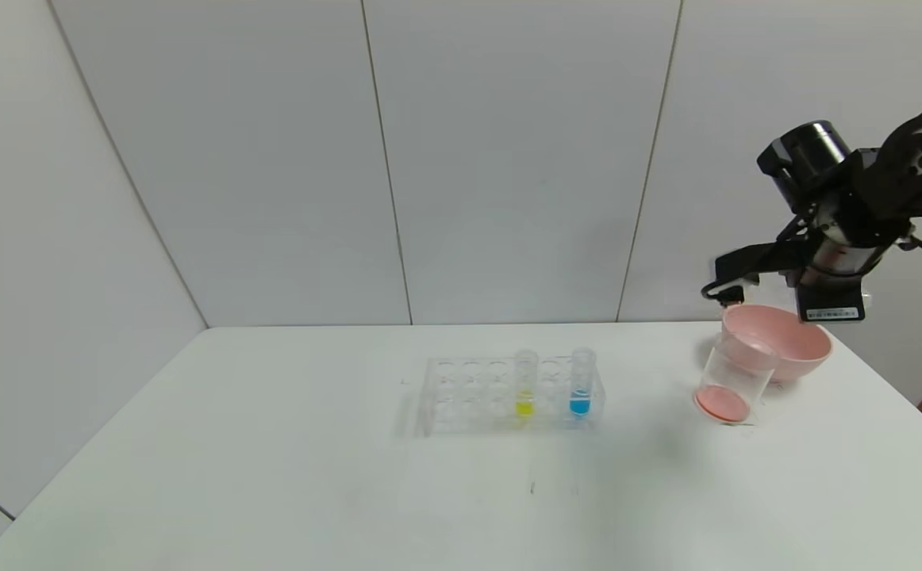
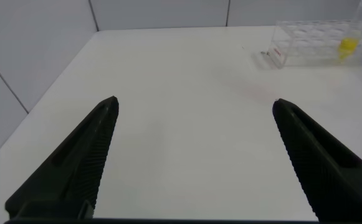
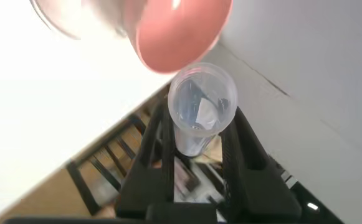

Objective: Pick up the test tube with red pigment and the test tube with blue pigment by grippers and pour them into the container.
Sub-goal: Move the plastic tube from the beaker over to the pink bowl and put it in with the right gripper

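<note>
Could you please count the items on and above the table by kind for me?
test tubes: 3 (yellow tube, blue tube, held tube in the right gripper)
tube rack: 1
beaker: 1
pink bowl: 1
total: 6
The left gripper is open and holds nothing.

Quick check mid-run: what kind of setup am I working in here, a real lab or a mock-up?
Likely a staged lab-style test bench: a bare white table against plain panelled walls, with a clear tube rack holding yellow and blue tubes, a beaker and a pink bowl. No real lab fittings show.
</note>
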